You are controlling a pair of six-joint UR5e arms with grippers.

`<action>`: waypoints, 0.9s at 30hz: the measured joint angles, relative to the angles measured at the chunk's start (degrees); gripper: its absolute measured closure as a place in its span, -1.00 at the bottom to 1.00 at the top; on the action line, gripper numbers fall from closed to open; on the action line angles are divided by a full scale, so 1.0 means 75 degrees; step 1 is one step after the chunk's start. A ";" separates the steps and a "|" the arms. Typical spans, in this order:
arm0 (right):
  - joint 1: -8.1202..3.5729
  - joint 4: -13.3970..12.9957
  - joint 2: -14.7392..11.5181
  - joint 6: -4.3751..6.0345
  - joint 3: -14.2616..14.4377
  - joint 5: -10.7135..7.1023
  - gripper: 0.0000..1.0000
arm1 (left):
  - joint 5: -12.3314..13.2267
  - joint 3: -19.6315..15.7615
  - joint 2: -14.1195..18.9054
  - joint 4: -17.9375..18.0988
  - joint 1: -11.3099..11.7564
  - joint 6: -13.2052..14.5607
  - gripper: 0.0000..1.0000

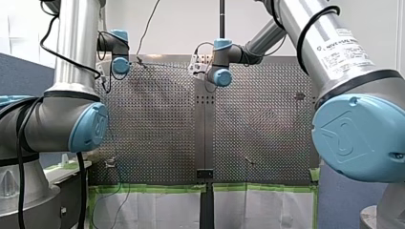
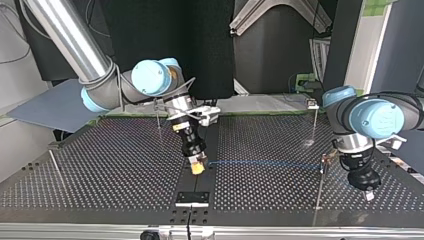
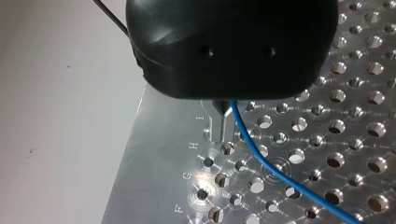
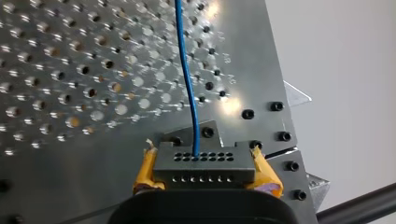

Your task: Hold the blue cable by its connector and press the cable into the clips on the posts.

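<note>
In the right wrist view my right gripper is shut on a grey block connector, yellow pads pressing its two sides. The blue cable leaves the connector's face and runs straight ahead over the perforated table. In the top view my right gripper hangs low near the table's middle seam, and the blue cable stretches across to a thin post with a clip. My left gripper is beyond that post. In the left wrist view its metal fingers are shut, and the blue cable passes close beside them.
More thin posts stand on the perforated table: one at the top view's back right, one behind my right gripper, one at its left. A black bracket sits on the seam at the near edge.
</note>
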 joint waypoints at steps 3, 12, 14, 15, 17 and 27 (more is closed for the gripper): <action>-0.0077 0.0005 0.0039 0.0029 -0.0103 -0.0027 1.00 | 0.0035 -0.0001 -0.0004 0.0009 0.0026 -0.0034 1.00; -0.0183 0.0014 0.0064 0.0062 -0.0162 -0.0114 1.00 | 0.0139 -0.0005 -0.0007 0.0016 0.0068 -0.0181 1.00; -0.0187 0.0016 0.0065 0.0063 -0.0161 -0.0122 1.00 | 0.0237 -0.0005 -0.0008 0.0021 0.0074 -0.0247 0.90; -0.0188 0.0018 0.0065 0.0063 -0.0161 -0.0126 1.00 | 0.0284 -0.0007 -0.0009 0.0022 0.0078 -0.0285 0.90; -0.0189 0.0026 0.0065 0.0063 -0.0162 -0.0131 1.00 | 0.0384 -0.0007 -0.0008 0.0037 0.0086 -0.0369 0.13; -0.0191 0.0102 0.0064 0.0063 -0.0173 -0.0135 1.00 | 0.0296 -0.0009 -0.0002 -0.0105 0.0118 -0.0581 -1.00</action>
